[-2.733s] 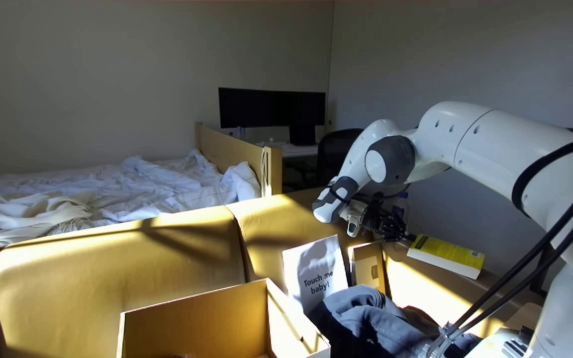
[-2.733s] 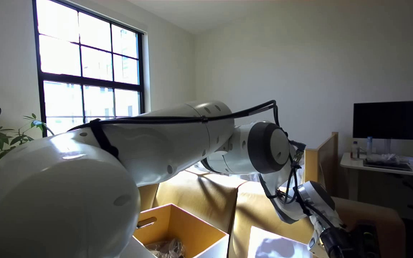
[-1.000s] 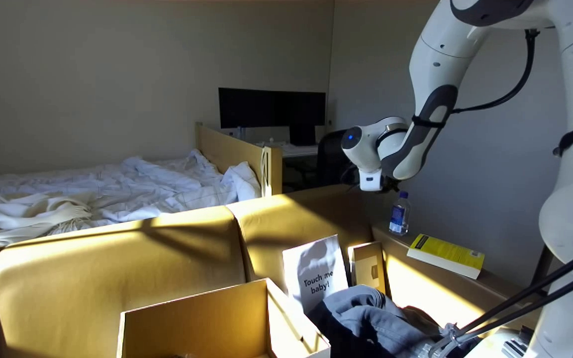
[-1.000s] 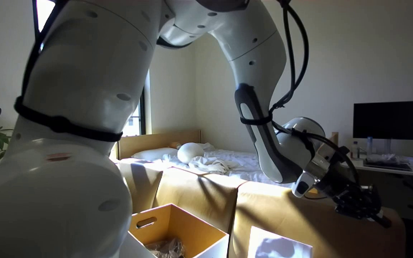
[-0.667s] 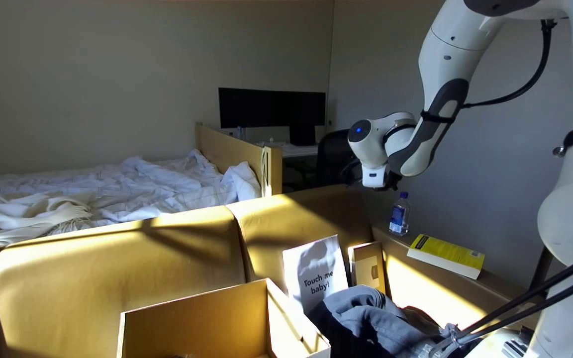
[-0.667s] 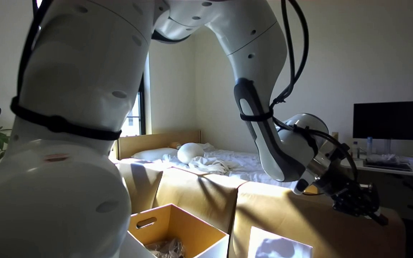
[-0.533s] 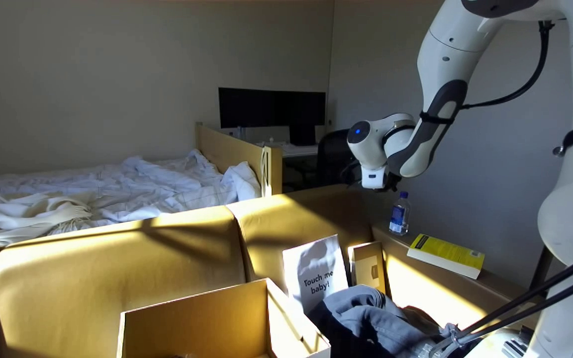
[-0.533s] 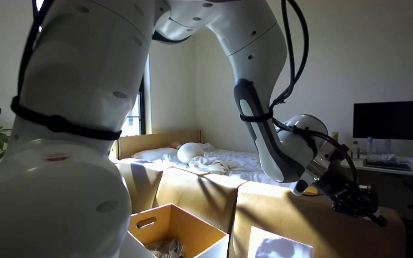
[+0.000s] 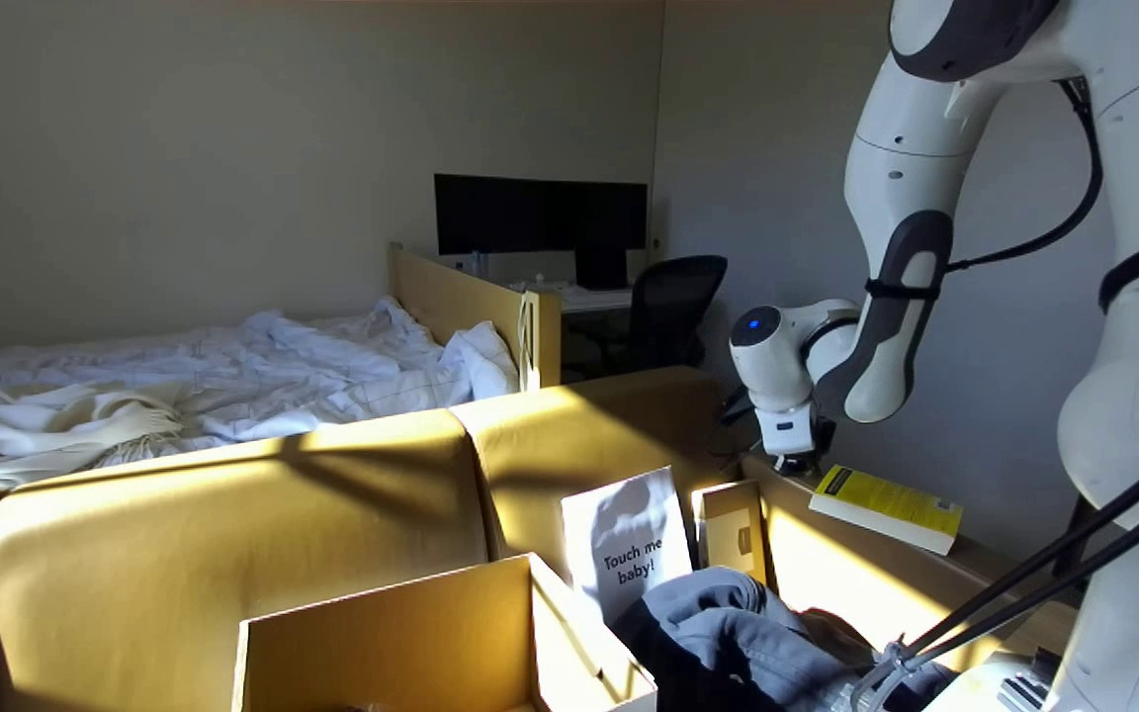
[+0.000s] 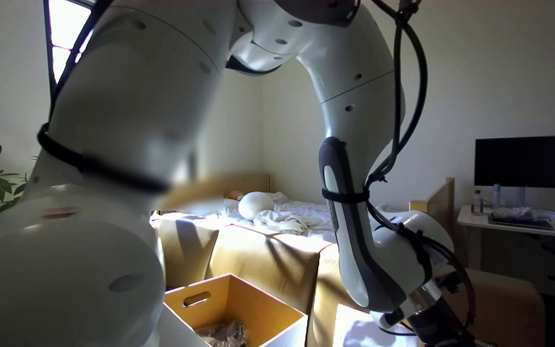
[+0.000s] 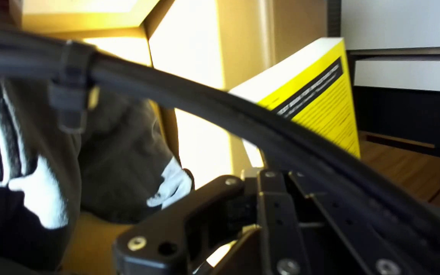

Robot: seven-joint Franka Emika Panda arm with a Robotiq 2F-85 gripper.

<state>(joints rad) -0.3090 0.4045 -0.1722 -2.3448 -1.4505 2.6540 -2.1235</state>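
Tan couch (image 9: 233, 524) fills lower left & ctr of frame in an ext. view, sun & shadow stripes across its back. Behind it, left side mid-ht: bed (image 9: 456, 307) w/ wood end board, rumpled white bedding (image 9: 283, 361) on top. White robot arm (image 9: 896, 188) takes up right side of same frame, bent down twd the couch's far end; its blk cable (image 11: 204, 103) slants across wrist view, upper left to lower right.

Desk (image 10: 472, 218) at right edge, a bit below mid-ht, in an ext. view, w/ a small bottle (image 10: 477, 202) on it. Blk office chair (image 9: 678, 302) approx upper ctr, right of & lower than a wide dark monitor (image 9: 542, 215). Big box (image 9: 387, 633), btm ctr, no lid, tan inside; crumpled clear plastic (image 10: 231, 332) in its bottom. Grey clothes (image 9: 728, 633) heaped right of box. White sign (image 9: 624, 544) leans back near ctr, reads "Touch me baby!"; small cardboard box (image 9: 731, 534) stands just right of it.

Yellow book (image 9: 886, 506) lies flat on couch's armrest (image 11: 298, 23), right of ctr, a bit below mid-ht in ext. view; right of ctr in wrist view too, white page edges & blk strip on cover visible, partly behind cable. Blk gripper (image 11: 260, 177), btm ctr of wrist view: fingers together, tips v. near book's lower corner; can't tell if touching.
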